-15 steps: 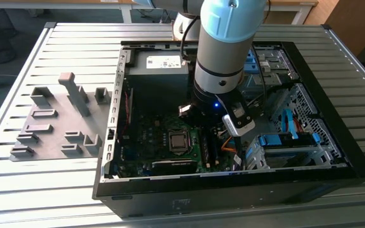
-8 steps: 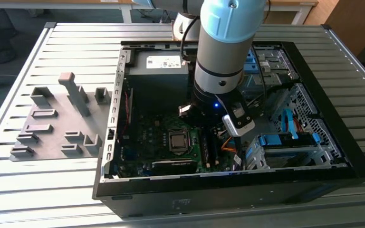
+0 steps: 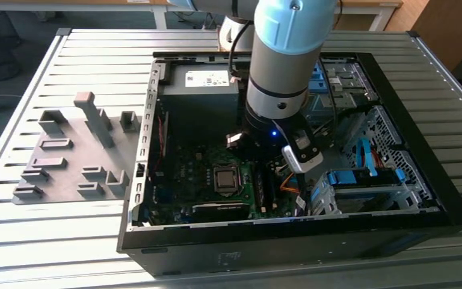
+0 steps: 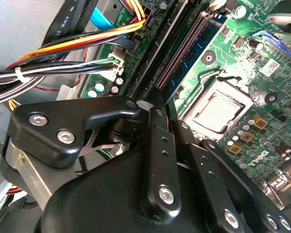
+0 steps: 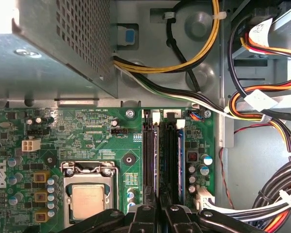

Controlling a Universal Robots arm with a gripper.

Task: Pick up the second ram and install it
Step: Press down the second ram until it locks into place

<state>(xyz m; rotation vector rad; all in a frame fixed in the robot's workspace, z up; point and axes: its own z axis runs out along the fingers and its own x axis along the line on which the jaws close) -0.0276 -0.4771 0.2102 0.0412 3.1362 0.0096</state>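
Black case (image 3: 423, 205) holds green motherboard (image 5: 97, 131); gripper (image 5: 160, 206) over its slots, ram (image 5: 180, 160) seated edge-on beside; grip state unclear.

The arm (image 3: 283, 66) is a thick grey tube with a pale blue cap at its joint and a black band lower down — a small blue light glows near the wrist, and a black cable runs along it. The gripper (image 4: 157, 145) is glossy black, its linkage bars studded with silver screws.
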